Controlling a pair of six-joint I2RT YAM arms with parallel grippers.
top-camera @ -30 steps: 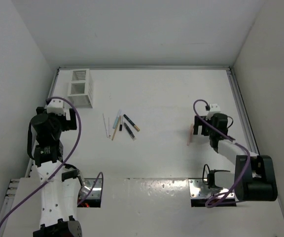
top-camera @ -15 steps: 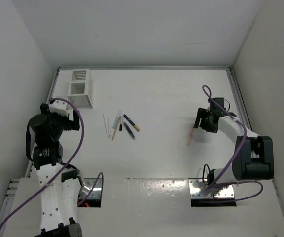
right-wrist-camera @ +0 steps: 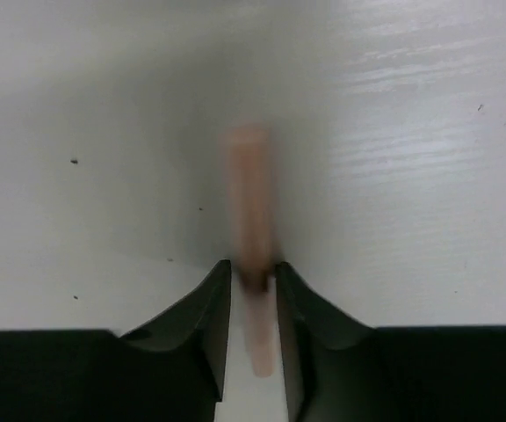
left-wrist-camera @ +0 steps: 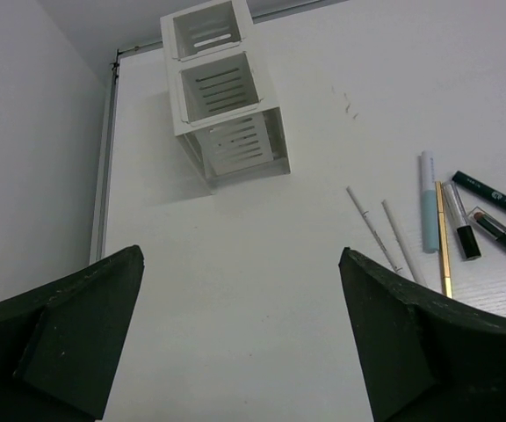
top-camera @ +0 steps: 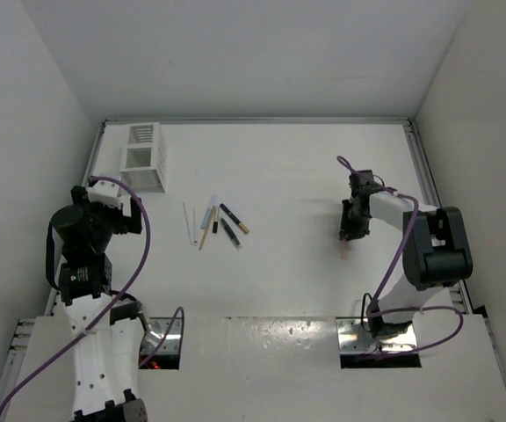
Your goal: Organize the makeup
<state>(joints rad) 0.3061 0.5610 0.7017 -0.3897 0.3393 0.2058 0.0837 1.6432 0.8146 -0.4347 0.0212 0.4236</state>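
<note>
Pink stick [right-wrist-camera: 251,202] lies lengthwise between the right jaws, pinched near its middle; left jaws spread.

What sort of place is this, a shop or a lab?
Probably a robotics lab bench: a white table boxed in by plain walls, two robot arms bolted at its near edge, and a few makeup sticks near a slatted holder as practice props.

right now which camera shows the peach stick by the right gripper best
Right wrist: the peach stick sits dead centre, flanked closely by the right gripper, though blurred. Top external shows only a small tip below that gripper. Left wrist misses it.
</note>
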